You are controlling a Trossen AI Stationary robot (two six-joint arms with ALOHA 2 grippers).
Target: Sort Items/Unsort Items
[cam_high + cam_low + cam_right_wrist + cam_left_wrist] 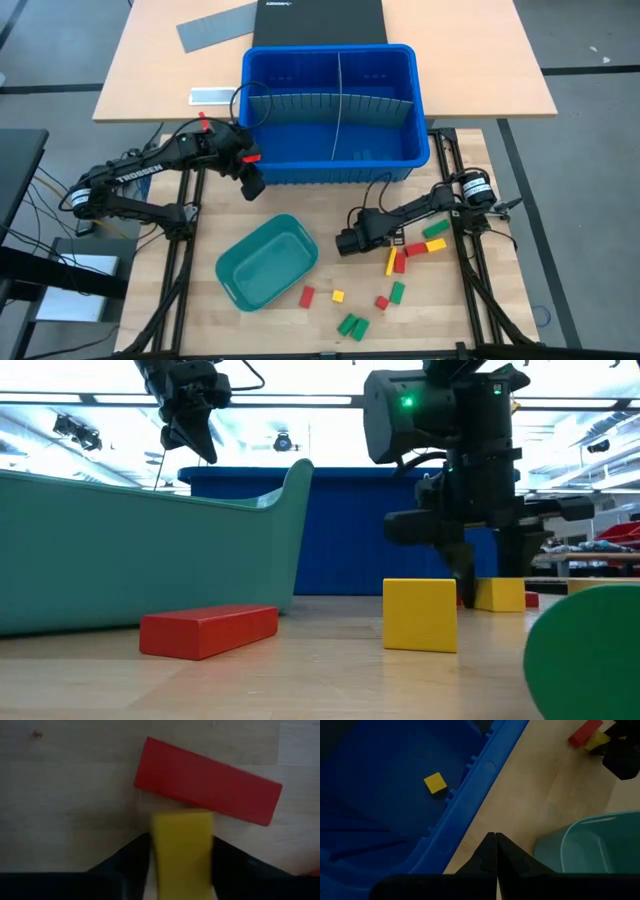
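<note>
My right gripper (362, 242) (182, 837) points down at the table, right of the teal tray (268, 262), closing on a yellow block (182, 850) (500, 595). A long red block (207, 780) lies across the yellow block's far end. From above, the gripper hides the yellow block. More red, yellow and green blocks (391, 262) lie loose on the table to its right and toward the near edge. My left gripper (252, 185) (495, 840) hangs shut above the table by the near-left corner of the blue bin (330, 170). A yellow block (435, 783) lies inside the bin. My right gripper has the yellow block's two long sides (156, 850) between its two fingers. The fingers come from above, pointing down, and lie across the block. The block lies flat on the table, its far end by the red block.
The blue bin, split by grey dividers, stands at the far side. The teal tray lies left of centre. A red block (307, 295), a yellow one (338, 296) and green ones (352, 325) lie near the front edge. A grey sheet (215, 25) lies on the far table.
</note>
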